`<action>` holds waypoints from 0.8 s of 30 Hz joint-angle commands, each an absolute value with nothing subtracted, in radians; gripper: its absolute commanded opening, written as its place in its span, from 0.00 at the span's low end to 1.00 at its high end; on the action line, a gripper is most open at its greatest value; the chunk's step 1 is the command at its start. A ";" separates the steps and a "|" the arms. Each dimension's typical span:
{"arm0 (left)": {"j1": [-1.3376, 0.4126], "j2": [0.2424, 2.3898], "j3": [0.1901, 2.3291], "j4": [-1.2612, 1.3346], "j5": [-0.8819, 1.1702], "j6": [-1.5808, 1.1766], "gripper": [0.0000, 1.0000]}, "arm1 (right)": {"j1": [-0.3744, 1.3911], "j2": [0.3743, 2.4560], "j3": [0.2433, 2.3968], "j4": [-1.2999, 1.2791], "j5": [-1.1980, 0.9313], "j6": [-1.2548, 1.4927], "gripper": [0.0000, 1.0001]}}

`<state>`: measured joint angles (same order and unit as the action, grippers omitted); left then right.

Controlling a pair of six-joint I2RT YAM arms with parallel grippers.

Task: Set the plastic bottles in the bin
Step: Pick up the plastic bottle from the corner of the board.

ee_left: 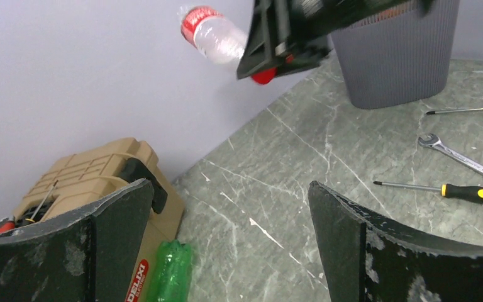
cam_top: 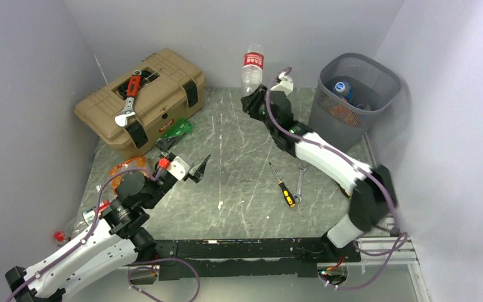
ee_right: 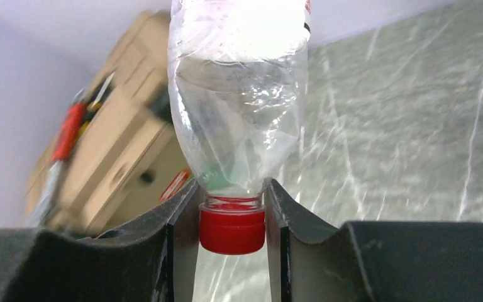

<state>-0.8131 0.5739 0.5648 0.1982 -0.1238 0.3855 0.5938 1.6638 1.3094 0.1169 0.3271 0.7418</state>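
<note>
Plainly, the weak spot was the hold itself: the right gripper (ee_right: 233, 211) had its jaws drawn in close on only the red cap (ee_right: 233, 231) and neck of the clear, crumpled plastic bottle with a red label (ee_right: 239, 107). The bottle's whole body rose cap-down and tilted beyond the fingers, off the grey marbled table (cam_top: 239, 182). Judging from that, a quick swing could let the bottle pivot or slide out of the pinch. A low path could knock its body against the rim of the grey mesh bin (cam_top: 332, 119), which stood near the gripper at about 3 o'clock from it. In the top view the bin was at 1 o'clock on the table, with a blue-capped bottle (cam_top: 341, 87) already inside. The right arm reached far out from its base at 5 o'clock, stretched diagonally toward 12 o'clock. The left gripper (cam_top: 190, 167) hung with jaws wide apart and nothing between them. Its arm was bent low at 8 o'clock and aimed toward the green plastic bottle (cam_top: 177, 130) lying against the tan plastic toolbox with black latches (cam_top: 141, 104) at 10 o'clock.
</note>
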 commanded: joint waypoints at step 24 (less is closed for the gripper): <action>-0.926 0.820 0.729 -0.150 0.290 0.999 0.99 | 0.719 0.967 1.264 -1.119 -0.134 0.274 0.00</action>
<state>-0.8570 0.7765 0.6731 -0.0517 0.3904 0.7509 0.7109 0.9596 1.2469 -1.0454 -0.1104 0.3378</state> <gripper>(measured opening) 0.992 0.401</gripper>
